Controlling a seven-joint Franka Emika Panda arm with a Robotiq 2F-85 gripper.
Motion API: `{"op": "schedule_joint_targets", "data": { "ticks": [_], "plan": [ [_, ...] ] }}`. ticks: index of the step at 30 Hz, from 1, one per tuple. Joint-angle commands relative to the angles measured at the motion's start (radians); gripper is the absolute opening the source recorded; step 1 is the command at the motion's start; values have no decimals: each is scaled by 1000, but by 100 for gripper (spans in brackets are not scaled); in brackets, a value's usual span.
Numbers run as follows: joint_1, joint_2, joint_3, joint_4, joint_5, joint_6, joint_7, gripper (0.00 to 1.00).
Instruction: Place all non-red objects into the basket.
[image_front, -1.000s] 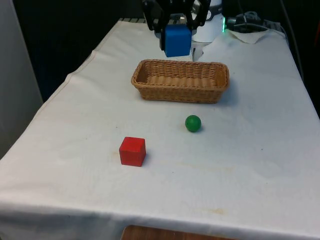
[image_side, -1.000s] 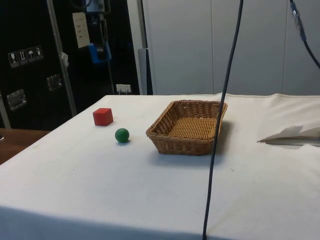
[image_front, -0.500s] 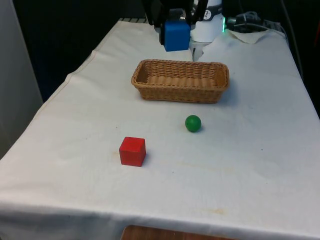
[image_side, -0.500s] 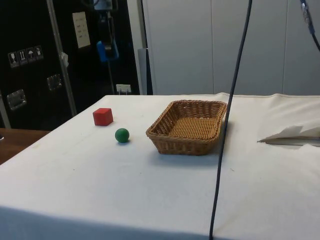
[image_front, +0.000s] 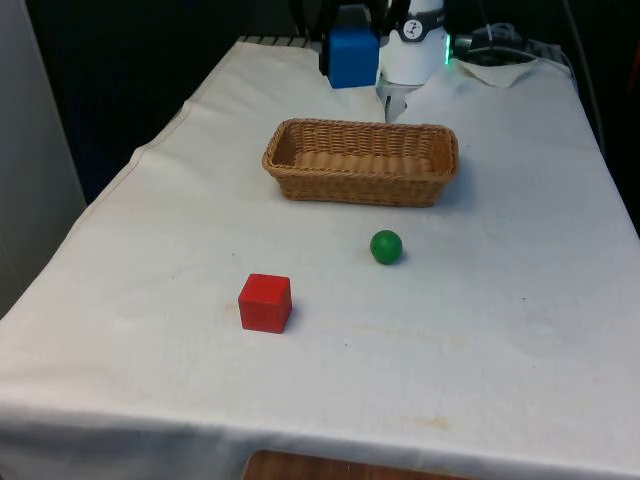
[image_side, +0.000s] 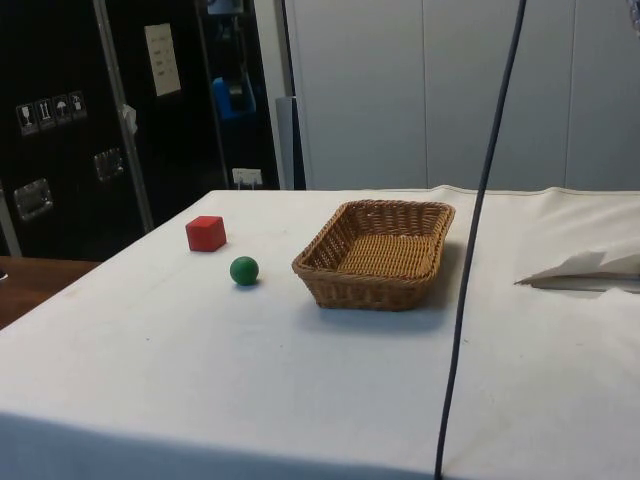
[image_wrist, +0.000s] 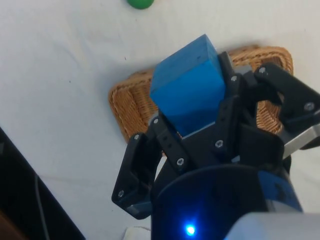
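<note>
While gripper (image_wrist: 192, 117) pinches blue cube (image_front: 352, 57) high above table, basket (image_front: 361, 161) lies below, toward 6 o'clock in front view. Basket long axis runs 9-to-3. Green ball (image_front: 386, 246), red cube (image_front: 265, 302) rest on cloth beyond.

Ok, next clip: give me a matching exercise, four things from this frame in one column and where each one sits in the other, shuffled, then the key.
Things:
1. blue cube
2. green ball
3. red cube
4. basket

Places:
A. on the cloth, nearest the table's near edge in the front view
B. on the cloth between the basket and the red cube
C. held in the gripper, in the air
D. standing on the cloth with nothing in it

Pairs: 1-C, 2-B, 3-A, 4-D
</note>
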Motion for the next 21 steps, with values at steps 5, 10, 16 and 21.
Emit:
{"op": "schedule_joint_targets", "data": {
  "ticks": [5, 10, 16, 21],
  "plan": [
    [11, -57, -3, -67, -36, 33, 16, 3],
    [1, -69, 7, -78, -31, 21, 7, 3],
    [7, -141, 7, -158, -73, 55, 25, 3],
    [6, -172, 10, -191, -85, 63, 27, 3]
  ]
}}
